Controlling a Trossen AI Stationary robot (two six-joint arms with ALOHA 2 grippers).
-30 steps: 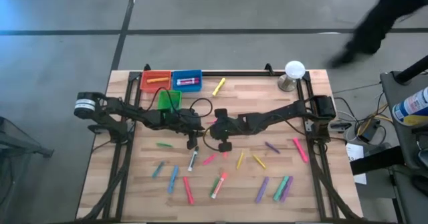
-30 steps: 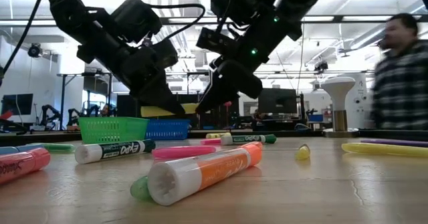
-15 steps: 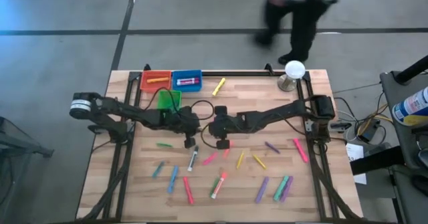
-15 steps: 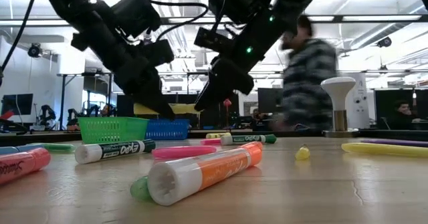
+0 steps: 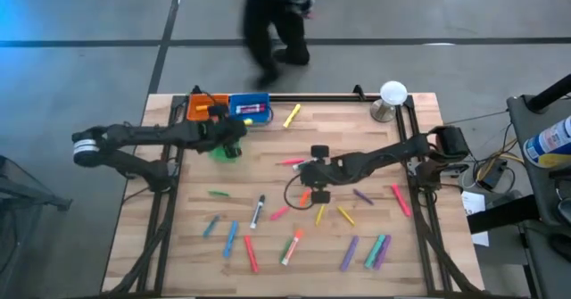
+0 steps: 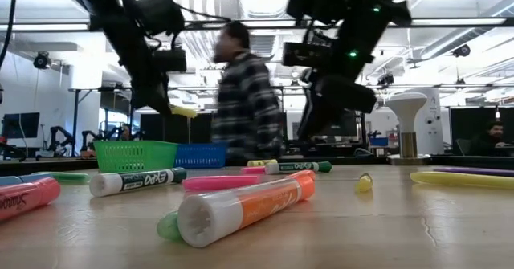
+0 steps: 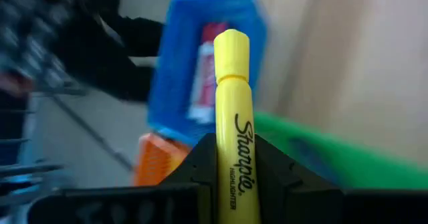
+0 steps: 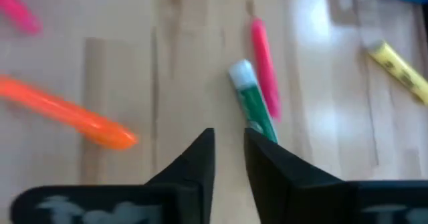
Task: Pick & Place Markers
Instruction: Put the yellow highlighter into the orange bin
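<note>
The left pincer (image 7: 231,177) has swung to the bins' edge pinching a yellow marker (image 7: 233,117); right pincer (image 8: 229,158) nearly pressed together.

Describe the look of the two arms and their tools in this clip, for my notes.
Both arms are dark, slim and jointed. The left arm ends at a pale, ringed cylindrical base joint; black cables loop beside the right arm. The left tool and right tool each have two black wedge-shaped fingers. Green indicator lights glow on the right arm in the low view.
</note>
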